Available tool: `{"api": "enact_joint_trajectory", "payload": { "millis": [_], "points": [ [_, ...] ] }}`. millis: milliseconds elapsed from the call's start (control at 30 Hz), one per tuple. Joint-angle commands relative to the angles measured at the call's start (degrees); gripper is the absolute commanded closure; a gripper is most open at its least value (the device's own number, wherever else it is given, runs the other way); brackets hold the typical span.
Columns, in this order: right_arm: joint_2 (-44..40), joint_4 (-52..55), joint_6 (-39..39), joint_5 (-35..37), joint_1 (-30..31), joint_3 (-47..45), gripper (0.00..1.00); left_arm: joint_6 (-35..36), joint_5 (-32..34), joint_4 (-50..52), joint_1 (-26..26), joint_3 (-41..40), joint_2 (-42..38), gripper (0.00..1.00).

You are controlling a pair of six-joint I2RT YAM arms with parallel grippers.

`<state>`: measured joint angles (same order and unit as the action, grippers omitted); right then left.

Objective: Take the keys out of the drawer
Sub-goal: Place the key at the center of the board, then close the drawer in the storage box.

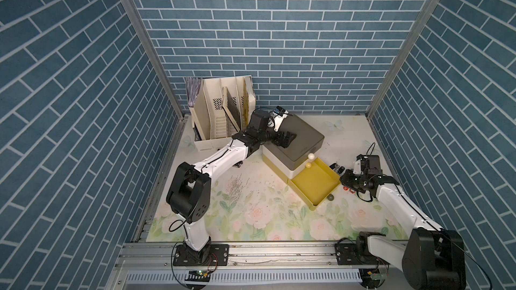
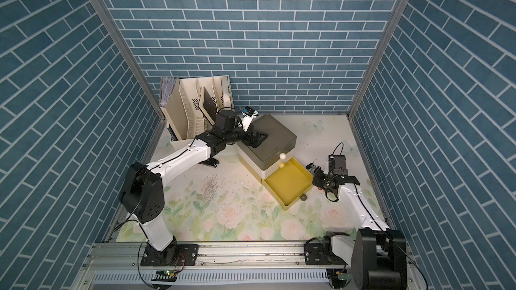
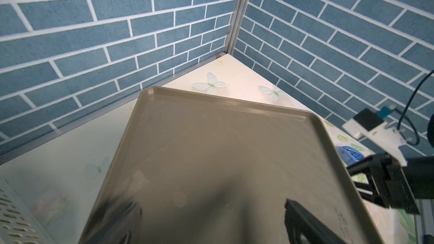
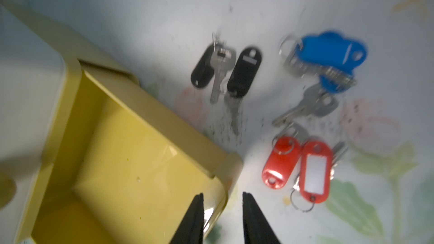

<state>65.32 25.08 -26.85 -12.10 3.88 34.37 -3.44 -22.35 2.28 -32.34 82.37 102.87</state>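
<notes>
Keys [image 4: 314, 174] look light, stiff and slippery, lying flat on worktop [image 4: 164, 8] at frame right, outside drawer [image 4: 152, 123] — best pinched by plastic tags. Right gripper [image 4: 222, 195] released, empty.

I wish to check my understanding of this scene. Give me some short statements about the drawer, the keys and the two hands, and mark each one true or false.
1. The yellow drawer is pulled out with no keys in it. True.
2. The right hand grips the red-tagged keys. False: it is open and empty, and those keys lie on the table.
3. The left hand is over the grey top of the drawer unit. True.
4. The blue-tagged keys lie inside the drawer. False: they lie on the table, outside it.
</notes>
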Motion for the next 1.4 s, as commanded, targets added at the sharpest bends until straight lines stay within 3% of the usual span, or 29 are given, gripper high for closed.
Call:
{"api": "enact_joint_trajectory", "payload": {
  "millis": [0, 233, 400, 533, 833, 900, 1033, 1100, 1367],
  "points": [
    [-0.6, 2.0, -4.7, -1.4, 2.8, -2.4, 0.71, -2.7, 2.9, 17.8, 0.7, -3.5, 5.9, 0.00],
    [0.1, -8.4, -8.0, -5.8, 5.3, -6.2, 0.74, -2.7, 3.4, 18.4, 0.3, -3.0, 6.0, 0.00],
    [1.5, -23.6, -12.3, -12.2, 5.5, -9.3, 0.80, -3.0, 3.2, 18.5, 0.0, -2.6, 6.7, 0.00],
    [2.3, -32.4, -14.6, -14.9, 5.5, -8.8, 0.68, -3.1, 3.1, 18.7, 0.0, -2.2, 6.9, 0.00],
    [-7.0, -10.5, -7.3, -6.2, 5.5, -3.5, 0.61, -2.6, 3.3, 19.2, 0.0, -2.0, 6.9, 0.00],
    [-8.8, -7.4, -7.6, -5.7, 5.5, -5.0, 0.65, -2.8, 3.1, 19.0, -0.1, -2.0, 6.9, 0.00],
    [-8.3, -6.2, -8.1, -4.9, 5.5, -8.3, 0.89, -2.9, 3.0, 18.7, -0.1, -2.0, 7.0, 0.00],
    [-6.3, -8.6, -8.0, -5.7, 5.5, -9.0, 0.96, -2.9, 3.1, 18.8, 0.0, -2.0, 6.9, 0.00],
    [7.2, -23.8, -7.4, -11.3, 6.3, -5.6, 1.00, -3.0, 3.2, 19.2, -0.1, -1.5, 6.3, 0.00]
  ]
}}
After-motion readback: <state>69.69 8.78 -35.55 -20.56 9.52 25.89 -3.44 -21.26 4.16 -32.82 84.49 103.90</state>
